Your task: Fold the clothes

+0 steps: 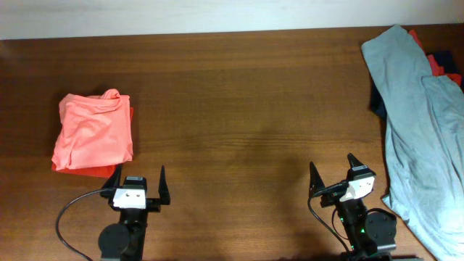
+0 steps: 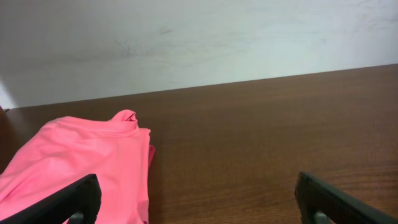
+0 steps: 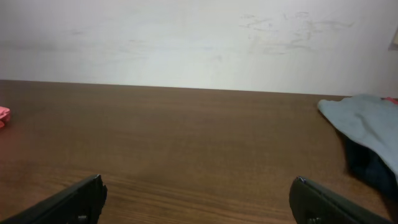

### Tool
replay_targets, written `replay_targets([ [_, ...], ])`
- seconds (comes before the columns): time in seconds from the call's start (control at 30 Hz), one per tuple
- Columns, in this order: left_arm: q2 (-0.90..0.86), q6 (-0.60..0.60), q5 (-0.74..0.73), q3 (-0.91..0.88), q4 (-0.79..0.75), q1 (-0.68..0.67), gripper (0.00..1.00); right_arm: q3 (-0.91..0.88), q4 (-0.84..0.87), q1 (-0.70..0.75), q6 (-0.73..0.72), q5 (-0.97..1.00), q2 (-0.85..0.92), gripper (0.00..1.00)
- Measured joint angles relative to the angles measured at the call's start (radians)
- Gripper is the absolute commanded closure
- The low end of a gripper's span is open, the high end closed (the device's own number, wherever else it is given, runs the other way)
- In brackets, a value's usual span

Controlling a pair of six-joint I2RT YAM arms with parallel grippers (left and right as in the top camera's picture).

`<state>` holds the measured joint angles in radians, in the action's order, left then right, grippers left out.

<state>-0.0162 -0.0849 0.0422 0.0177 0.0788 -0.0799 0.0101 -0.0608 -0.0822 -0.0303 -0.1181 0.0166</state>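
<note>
At the near edge of the table [image 1: 246,109] the left gripper [image 1: 139,177] and right gripper [image 1: 332,168] sit wide open and empty, likely between garments: coral shirt [image 1: 93,134] bundled aside at left, grey-blue shirt [image 1: 420,123] sprawled unfolded along the right edge

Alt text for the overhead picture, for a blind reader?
From above: on the table, a coral-orange shirt lies roughly folded at left, a pale grey-blue shirt sprawls at right. The left gripper and right gripper sit open.
</note>
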Motion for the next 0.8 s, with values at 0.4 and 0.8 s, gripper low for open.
replay_targets([
  [0.4, 0.000, 0.000, 0.003, 0.000, 0.000, -0.045, 0.01, 0.000, 0.000, 0.000, 0.000, 0.000, 0.000, 0.02],
  [0.8, 0.000, 0.000, 0.003, 0.000, 0.000, -0.045, 0.01, 0.000, 0.000, 0.000, 0.000, 0.000, 0.000, 0.01],
])
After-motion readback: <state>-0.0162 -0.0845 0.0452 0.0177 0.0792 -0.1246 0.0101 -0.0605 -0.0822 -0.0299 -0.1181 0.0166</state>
